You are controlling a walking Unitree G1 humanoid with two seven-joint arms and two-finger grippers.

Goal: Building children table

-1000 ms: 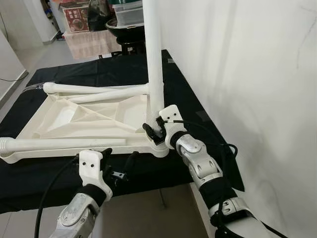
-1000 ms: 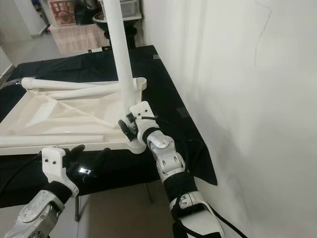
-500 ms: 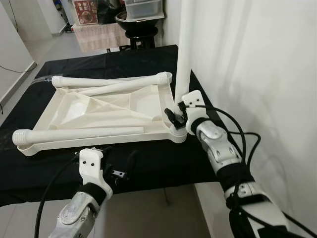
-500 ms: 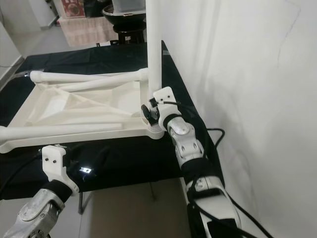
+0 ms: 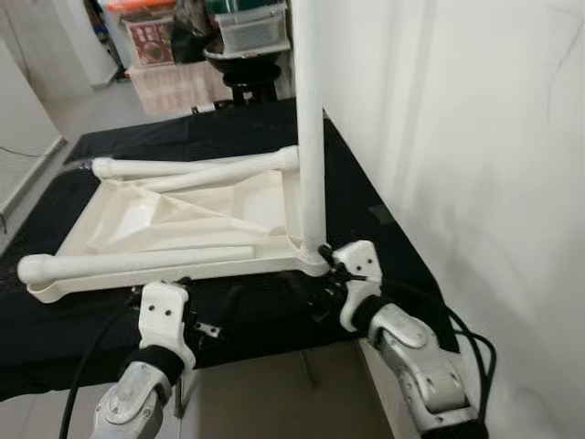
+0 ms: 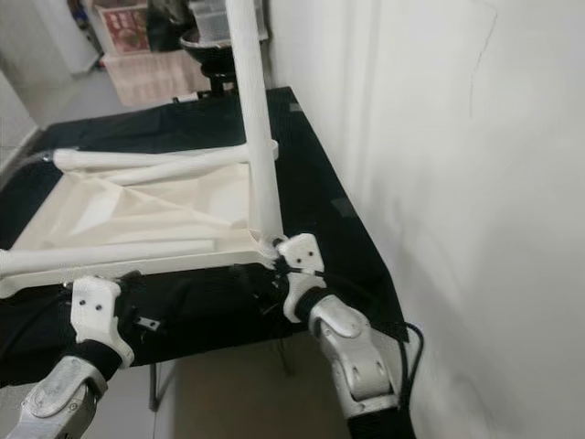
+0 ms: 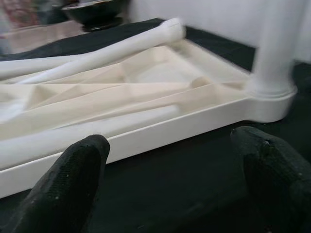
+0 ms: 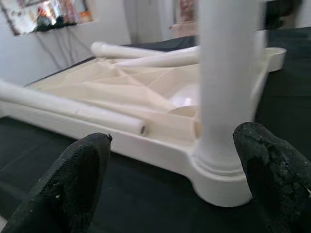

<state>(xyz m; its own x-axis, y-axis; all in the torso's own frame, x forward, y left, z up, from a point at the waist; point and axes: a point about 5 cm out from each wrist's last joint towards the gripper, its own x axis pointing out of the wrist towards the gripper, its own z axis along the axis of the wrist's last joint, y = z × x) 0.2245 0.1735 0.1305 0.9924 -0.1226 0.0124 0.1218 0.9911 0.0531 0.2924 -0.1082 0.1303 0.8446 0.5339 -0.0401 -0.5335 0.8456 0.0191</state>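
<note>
While the upright leg stands socketed in the tabletop, the right gripper is held spread wide before its base, untouching. The left gripper is likewise held wide near the tabletop's rim, a detail given by the wrist views.

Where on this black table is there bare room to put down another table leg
Bare black cloth lies beyond the tabletop panel, toward the far edge, and in a strip between the upright leg and the wall. The near edge is crowded: the left gripper and the right gripper sit open against the panel's front rim.
</note>
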